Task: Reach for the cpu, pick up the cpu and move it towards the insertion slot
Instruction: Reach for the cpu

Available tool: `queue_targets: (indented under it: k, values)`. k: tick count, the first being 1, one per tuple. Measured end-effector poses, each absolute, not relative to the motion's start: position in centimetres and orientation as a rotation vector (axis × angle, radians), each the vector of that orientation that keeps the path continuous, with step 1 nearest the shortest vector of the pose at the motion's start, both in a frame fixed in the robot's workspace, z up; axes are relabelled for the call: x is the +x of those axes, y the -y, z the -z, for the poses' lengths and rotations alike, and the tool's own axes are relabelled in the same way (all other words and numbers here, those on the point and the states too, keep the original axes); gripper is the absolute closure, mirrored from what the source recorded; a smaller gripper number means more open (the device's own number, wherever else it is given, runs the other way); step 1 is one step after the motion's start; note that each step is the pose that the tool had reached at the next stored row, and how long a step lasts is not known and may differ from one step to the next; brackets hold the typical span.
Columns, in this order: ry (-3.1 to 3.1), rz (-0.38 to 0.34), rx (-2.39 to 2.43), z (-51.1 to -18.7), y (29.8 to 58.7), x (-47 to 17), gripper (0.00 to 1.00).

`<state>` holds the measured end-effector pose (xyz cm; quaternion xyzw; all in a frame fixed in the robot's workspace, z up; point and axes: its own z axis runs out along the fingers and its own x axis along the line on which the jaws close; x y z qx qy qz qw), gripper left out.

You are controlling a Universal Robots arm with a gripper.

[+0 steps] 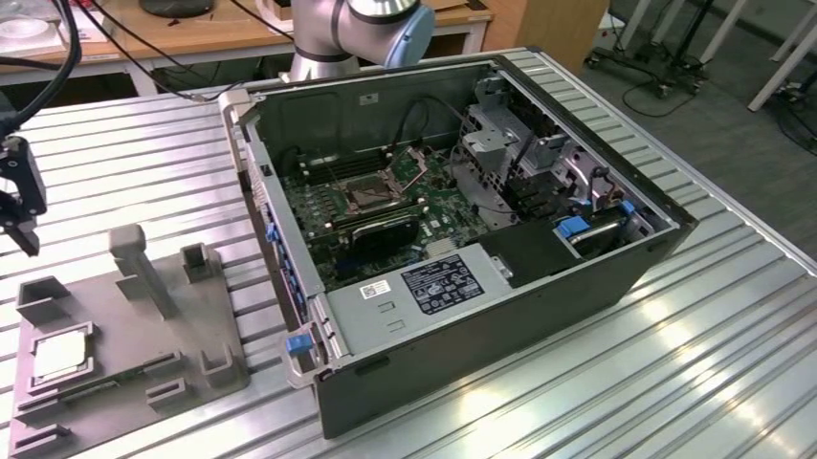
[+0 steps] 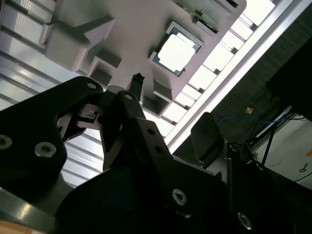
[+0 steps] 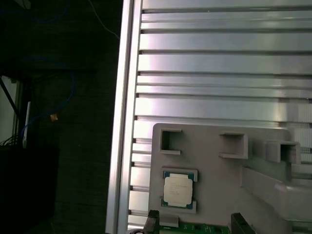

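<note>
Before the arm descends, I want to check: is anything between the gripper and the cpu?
Nothing visible is. The gripper hangs above the tray, apart from it, and the cpu lies uncovered in its recess, with low tray walls beside it.

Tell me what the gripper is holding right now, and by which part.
Nothing is held. The gripper is open and empty above the grey tray, and the cpu lies in its tray recess, untouched.

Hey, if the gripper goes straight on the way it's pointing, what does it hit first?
Most likely the grey tray, close to the cpu lying in its recess. The gripper hangs above that end of the tray, with nothing between; whether it lands on the cpu itself is unclear.
</note>
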<state>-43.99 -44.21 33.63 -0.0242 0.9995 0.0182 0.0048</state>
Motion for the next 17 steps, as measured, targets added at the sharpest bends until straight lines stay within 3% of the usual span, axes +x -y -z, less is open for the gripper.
queue_targets:
  k: [17]
  values:
    - [-3.131, -0.057, -0.076, -33.40, 44.75, -44.03, 0.33]
